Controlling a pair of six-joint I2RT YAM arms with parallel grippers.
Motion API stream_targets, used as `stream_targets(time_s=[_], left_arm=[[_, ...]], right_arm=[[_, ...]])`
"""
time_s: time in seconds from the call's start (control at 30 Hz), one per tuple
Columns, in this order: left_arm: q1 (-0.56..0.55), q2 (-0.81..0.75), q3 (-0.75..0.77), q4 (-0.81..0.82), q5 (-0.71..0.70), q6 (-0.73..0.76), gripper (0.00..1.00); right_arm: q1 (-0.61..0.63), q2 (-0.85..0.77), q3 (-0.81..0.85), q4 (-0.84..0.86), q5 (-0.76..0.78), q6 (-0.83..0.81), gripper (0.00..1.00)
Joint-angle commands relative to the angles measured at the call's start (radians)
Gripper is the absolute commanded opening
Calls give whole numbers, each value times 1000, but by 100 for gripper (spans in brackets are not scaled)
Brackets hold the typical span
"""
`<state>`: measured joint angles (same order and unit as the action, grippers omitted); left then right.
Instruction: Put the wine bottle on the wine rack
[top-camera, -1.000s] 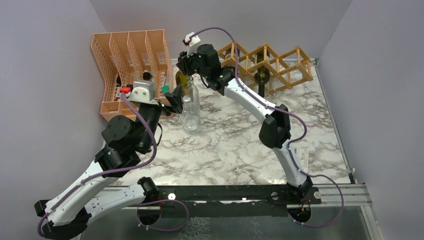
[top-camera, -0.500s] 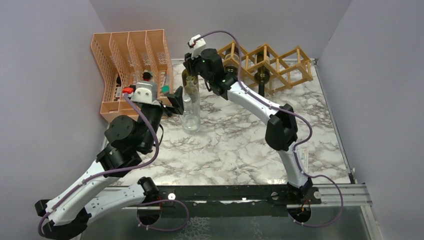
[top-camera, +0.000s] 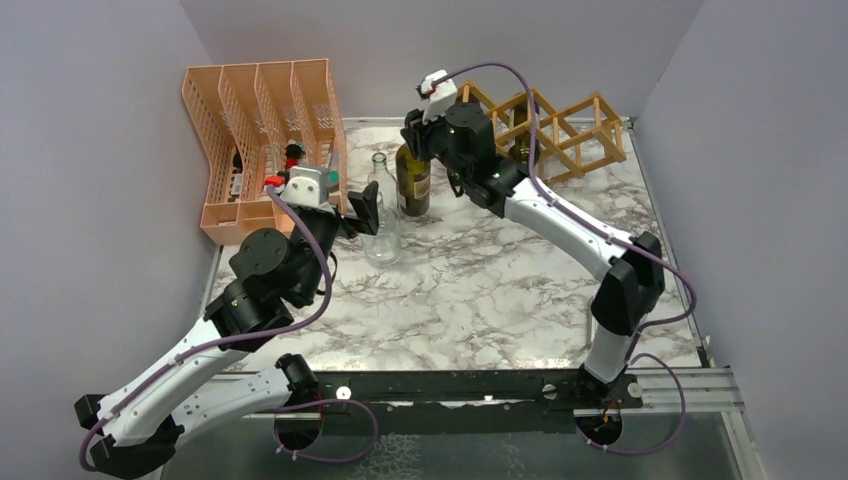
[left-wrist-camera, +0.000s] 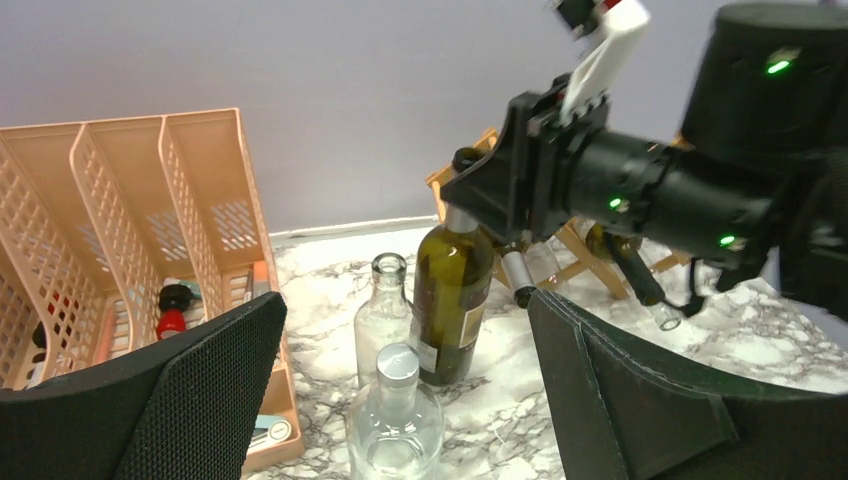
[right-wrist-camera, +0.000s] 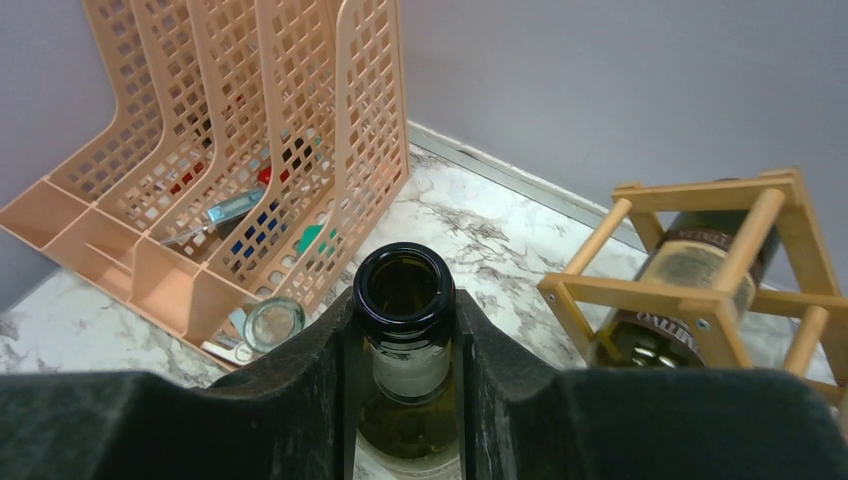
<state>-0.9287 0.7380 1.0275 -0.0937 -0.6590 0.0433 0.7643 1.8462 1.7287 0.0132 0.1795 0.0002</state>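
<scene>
At the far left of the marble table (top-camera: 480, 290) stands the peach mesh file organizer (top-camera: 262, 130), with small items in its slots. Just right of it my left gripper (top-camera: 364, 212) hovers with its fingers (left-wrist-camera: 200, 400) spread wide, holding nothing. Between them in my left wrist view stands a capped clear bottle (left-wrist-camera: 396, 420), and just beyond it, farther from me, an open clear bottle (left-wrist-camera: 385, 310); both are upright.

Right of those and touching neither of my left fingers is the wine bottle (top-camera: 412, 180), dark green, upright, uncorked, close beside the open clear bottle. My right gripper (top-camera: 420, 138) comes at it from the right and pinches its neck just under the mouth, a finger pressed on each side. I cannot tell whether its base rests on the marble.

The wine rack (top-camera: 560, 125) sits at the far right against the back wall, near the bottle but apart from it. A second dark bottle (right-wrist-camera: 680, 290) lies in one of its cells
</scene>
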Motion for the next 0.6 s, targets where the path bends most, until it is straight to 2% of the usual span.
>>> stream_targets(time_s=[0.0, 0.13, 0.23, 0.57], left_arm=[[1, 16, -29, 5, 61, -45, 99], [2, 48, -63, 4, 100, -69, 99], [2, 69, -116, 34, 185, -72, 99], [1, 161, -369, 349, 534, -138, 99]], right_arm=[[4, -165, -62, 69, 35, 24, 9], [4, -273, -138, 6, 6, 50, 9], [4, -357, -202, -45, -25, 68, 9], [4, -619, -369, -238, -116, 153, 8]])
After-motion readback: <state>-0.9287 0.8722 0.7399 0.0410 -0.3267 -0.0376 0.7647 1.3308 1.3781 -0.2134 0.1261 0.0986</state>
